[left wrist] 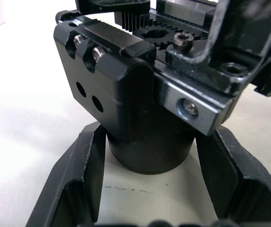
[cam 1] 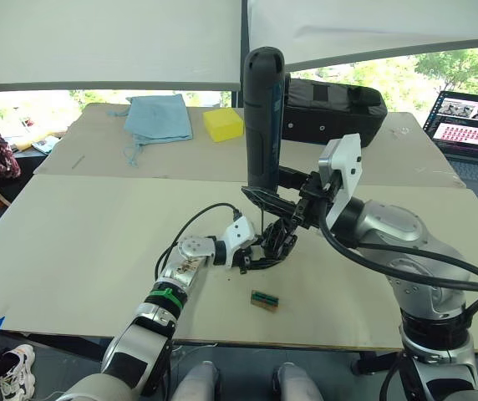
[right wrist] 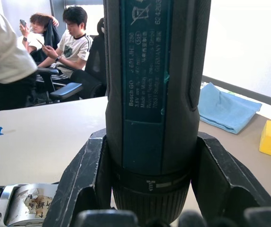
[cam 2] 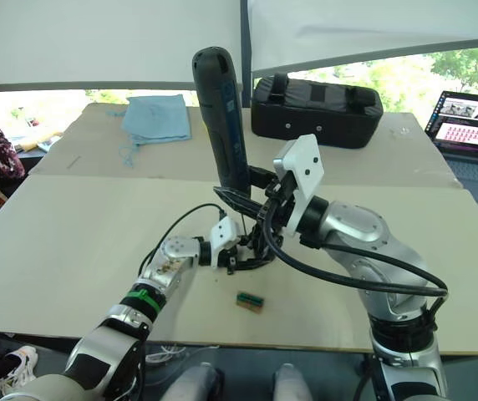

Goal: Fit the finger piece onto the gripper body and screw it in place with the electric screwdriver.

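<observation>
While the electric screwdriver [cam 1: 263, 117] stands upright over the work, clamped low on its barrel by the right hand [cam 1: 274, 203], the job looks to be in its fastening stage rather than its fitting stage. The left hand [cam 1: 258, 253] grasps the gripper body [left wrist: 140, 94] by its round base, its two fingers [left wrist: 78, 179] pressed to either side, and steadies it on the pale surface [cam 1: 97, 242] near the middle of the table. In the left wrist view a black part, likely the finger piece [left wrist: 239, 52], sits across the top of the body beside the toothed rack, and a screw head [left wrist: 183, 41] stands proud of it, so the piece appears to be placed and the screw started but not driven home. The thin bit points down toward the body in the head views, though whether its tip is seated in the screw cannot be told. What remains, by my reading, is running the screw down flush and then releasing both. A small green-and-brown component [cam 1: 265, 300] lies on the surface just in front of the work, apart from it.
</observation>
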You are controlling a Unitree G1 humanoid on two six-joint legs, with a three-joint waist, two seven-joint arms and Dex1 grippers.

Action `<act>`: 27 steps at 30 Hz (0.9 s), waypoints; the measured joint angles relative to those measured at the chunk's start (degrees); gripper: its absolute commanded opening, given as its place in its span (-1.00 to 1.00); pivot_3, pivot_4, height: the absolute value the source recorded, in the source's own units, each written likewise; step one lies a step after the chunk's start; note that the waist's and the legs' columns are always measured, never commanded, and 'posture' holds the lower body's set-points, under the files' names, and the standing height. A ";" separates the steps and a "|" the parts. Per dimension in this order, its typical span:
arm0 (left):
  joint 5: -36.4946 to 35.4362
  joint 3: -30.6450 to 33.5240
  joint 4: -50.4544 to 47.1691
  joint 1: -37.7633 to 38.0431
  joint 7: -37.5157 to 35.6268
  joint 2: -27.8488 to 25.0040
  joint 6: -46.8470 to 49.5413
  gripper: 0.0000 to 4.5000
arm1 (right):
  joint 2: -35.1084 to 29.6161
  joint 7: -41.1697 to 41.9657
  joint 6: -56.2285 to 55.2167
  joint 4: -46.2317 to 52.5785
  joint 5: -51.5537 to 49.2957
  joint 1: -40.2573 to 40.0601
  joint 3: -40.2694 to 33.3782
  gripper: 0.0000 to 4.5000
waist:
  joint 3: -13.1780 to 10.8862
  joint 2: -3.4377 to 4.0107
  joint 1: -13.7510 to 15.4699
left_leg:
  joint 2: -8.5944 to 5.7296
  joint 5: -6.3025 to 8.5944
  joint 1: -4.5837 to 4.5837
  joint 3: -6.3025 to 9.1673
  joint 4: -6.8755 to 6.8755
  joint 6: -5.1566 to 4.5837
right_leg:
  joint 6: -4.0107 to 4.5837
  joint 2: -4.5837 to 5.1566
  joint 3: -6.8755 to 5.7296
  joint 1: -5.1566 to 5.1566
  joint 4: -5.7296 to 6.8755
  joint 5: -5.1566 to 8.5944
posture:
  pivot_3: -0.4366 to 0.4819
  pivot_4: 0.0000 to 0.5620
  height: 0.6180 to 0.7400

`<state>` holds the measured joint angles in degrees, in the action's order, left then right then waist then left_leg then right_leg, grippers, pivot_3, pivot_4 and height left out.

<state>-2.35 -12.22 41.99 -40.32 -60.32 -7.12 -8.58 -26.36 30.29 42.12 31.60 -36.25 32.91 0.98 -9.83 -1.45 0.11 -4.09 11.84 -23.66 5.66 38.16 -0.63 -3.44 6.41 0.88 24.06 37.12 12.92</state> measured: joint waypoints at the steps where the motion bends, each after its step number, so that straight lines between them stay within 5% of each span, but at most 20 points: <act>1: 0.00 0.00 0.00 0.00 0.00 0.00 -0.01 0.02 | -0.18 0.00 0.00 0.00 0.01 0.00 0.00 -0.15 | 0.00 0.00 0.00 | 0.00 0.00 0.00 0.00 0.00 0.00 | 0.00 0.00 0.00 0.00 0.00 0.00 | -0.05 -0.47 1.00; 27: 0.01 0.02 0.03 -0.06 0.00 -0.04 -0.01 0.02 | -1.15 -0.41 0.00 0.52 -0.01 -1.38 0.73 -0.15 | 0.00 0.00 -0.02 | 0.00 0.00 -0.02 0.00 0.00 0.00 | 0.00 0.00 0.00 0.01 0.00 0.00 | -0.05 -0.47 1.00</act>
<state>-2.35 -12.20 42.02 -40.37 -60.32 -7.15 -8.59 -27.51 29.88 42.12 32.12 -36.26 31.53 1.71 -9.83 -1.45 0.09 -4.08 11.84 -23.67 5.66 38.16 -0.63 -3.44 6.41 0.88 24.07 37.12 12.92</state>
